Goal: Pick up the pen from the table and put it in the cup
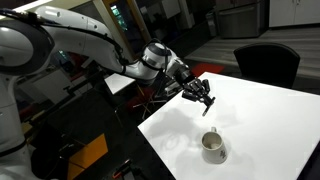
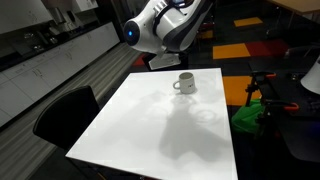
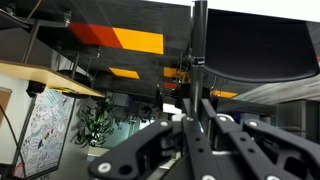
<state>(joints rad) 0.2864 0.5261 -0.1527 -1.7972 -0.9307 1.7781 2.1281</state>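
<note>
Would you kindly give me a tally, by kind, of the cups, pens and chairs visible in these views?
Cup: 1
Pen: 1
Black chair: 1
Total: 3

Bare table (image 2: 160, 120) all around the cup (image 2: 185, 83); chair (image 2: 65, 113) at one edge.

Office-like lab: orange-yellow carpet tiles (image 2: 238, 50), black chair (image 2: 62, 112), long wall counter (image 2: 70, 48), white table (image 2: 160, 130).
</note>
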